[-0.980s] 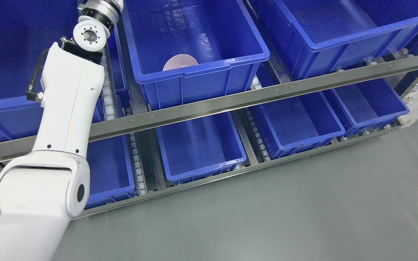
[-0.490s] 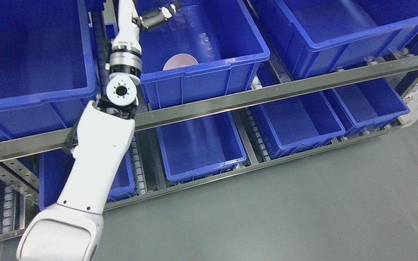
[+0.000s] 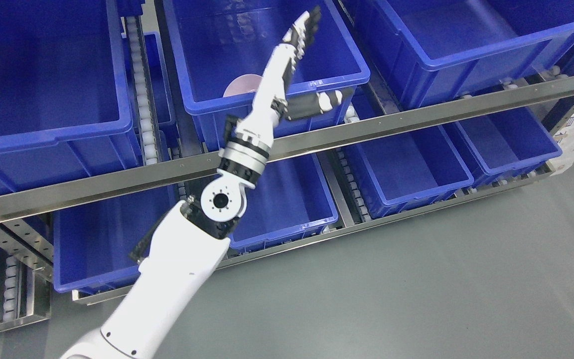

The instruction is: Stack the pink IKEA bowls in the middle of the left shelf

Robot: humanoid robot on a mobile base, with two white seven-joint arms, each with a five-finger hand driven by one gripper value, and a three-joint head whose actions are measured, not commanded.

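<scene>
A pink bowl [image 3: 239, 84] lies inside the upper middle blue bin [image 3: 267, 50], near its front wall, partly hidden by my forearm. My left arm rises from the lower left of the head view. My left hand [image 3: 303, 40] is open, its fingers [image 3: 307, 25] stretched straight over the bin's front right part and its thumb [image 3: 319, 102] sticking out in front of the bin's front wall. The hand holds nothing and sits just right of the bowl. The right arm does not show.
Blue bins fill two shelf levels: a large one at the upper left [image 3: 43, 80], one at the upper right [image 3: 466, 35], several below [image 3: 406, 164]. A metal rail [image 3: 416, 117] crosses in front of the upper level. Grey floor [image 3: 416, 279] lies below the rack.
My left arm has swung right and drawn back: the hand, earlier deep at the top of the bin, now stretches over its front right edge. The elbow has dropped lower.
</scene>
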